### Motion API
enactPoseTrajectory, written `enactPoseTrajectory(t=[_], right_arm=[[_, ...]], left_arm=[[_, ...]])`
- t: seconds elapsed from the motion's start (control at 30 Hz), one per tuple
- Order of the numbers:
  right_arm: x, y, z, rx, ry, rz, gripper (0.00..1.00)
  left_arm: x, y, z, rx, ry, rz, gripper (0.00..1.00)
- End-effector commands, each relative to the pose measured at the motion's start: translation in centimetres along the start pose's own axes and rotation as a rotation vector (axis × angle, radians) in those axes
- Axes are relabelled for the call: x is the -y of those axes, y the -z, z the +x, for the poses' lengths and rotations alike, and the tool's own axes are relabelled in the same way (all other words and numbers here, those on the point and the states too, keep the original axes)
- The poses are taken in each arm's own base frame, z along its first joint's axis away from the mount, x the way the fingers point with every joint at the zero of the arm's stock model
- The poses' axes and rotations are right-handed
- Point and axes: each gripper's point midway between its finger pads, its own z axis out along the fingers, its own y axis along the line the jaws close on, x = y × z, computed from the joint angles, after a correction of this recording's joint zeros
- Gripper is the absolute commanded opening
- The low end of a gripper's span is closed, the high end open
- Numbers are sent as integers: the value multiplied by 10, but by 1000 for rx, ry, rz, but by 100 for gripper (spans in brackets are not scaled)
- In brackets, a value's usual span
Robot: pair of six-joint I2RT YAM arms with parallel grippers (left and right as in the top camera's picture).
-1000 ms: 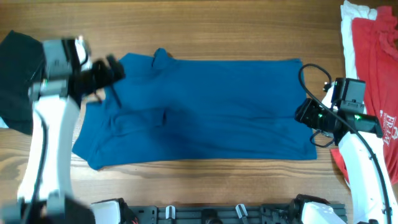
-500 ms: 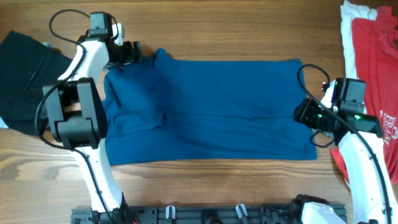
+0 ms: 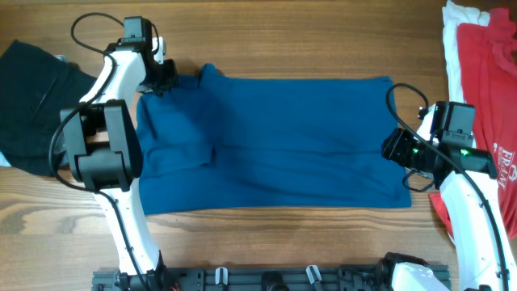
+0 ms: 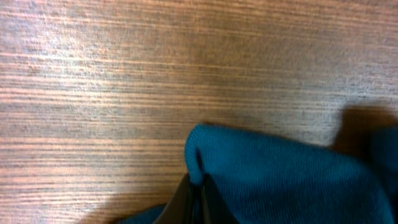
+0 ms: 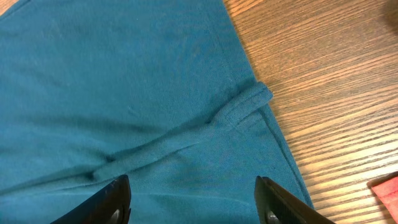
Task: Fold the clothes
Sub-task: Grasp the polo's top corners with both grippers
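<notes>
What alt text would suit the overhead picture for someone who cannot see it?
A royal-blue shirt lies spread on a wooden table. The left gripper is shut on the shirt's far left corner; the right gripper hangs open over its right edge. A red tee on a white garment sits far right, a black cloth far left.

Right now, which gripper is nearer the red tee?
Right. The right gripper is open at the hem end of the blue shirt, on the side of the red tee; the left gripper is at the far collar end, shut on the shirt.
</notes>
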Motion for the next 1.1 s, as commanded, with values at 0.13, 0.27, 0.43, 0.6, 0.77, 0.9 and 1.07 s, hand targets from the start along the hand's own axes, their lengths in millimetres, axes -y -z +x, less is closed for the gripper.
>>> enactPoseTrajectory(t=[0.13, 0.27, 0.43, 0.6, 0.77, 0.9, 1.07], right_arm=[[-12, 6, -36, 1, 35, -13, 57], [-31, -16, -113, -66, 116, -9, 60], [-41, -121, -177, -126, 114, -13, 64], [-47, -179, -168, -147, 106, -17, 65], [-63, -198, -155, -166, 128, -15, 65], [-53, -205, -145, -183, 131, 81, 49], [-19, -197, -136, -204, 26, 265, 8]], left_arm=[[-17, 13, 11, -42, 261, 6, 4], [-20, 20, 16, -64, 317, 28, 4], [-19, 20, 18, -72, 332, 26, 4], [-18, 20, 18, -73, 330, 27, 4], [-17, 19, 19, -76, 327, 26, 4], [-17, 19, 19, -77, 327, 26, 4], [-17, 19, 19, -77, 327, 26, 4]])
